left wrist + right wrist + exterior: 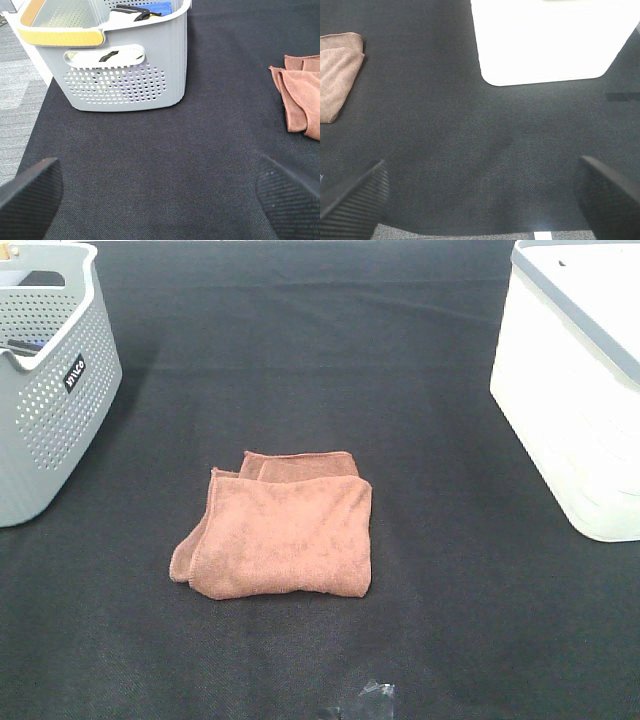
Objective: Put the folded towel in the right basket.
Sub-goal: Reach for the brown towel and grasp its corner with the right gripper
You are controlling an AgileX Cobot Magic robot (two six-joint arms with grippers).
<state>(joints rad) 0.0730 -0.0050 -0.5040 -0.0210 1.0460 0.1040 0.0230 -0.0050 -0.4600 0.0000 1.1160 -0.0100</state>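
The folded towel (283, 530) lies flat mid-table on the black cloth (450, 560), with nothing touching it. Its loose corners point toward 9 o'clock and its neater edge toward 3. The white right basket (570, 410) stands well apart at the towel's 2 o'clock. The right gripper (482, 200) is spread wide and empty. So is the left gripper (160, 200), which faces the grey left basket (125, 75). The best approach, I judge, is to lower the right claw over the neater edge, pinch every layer, and lift high enough to clear the rim.
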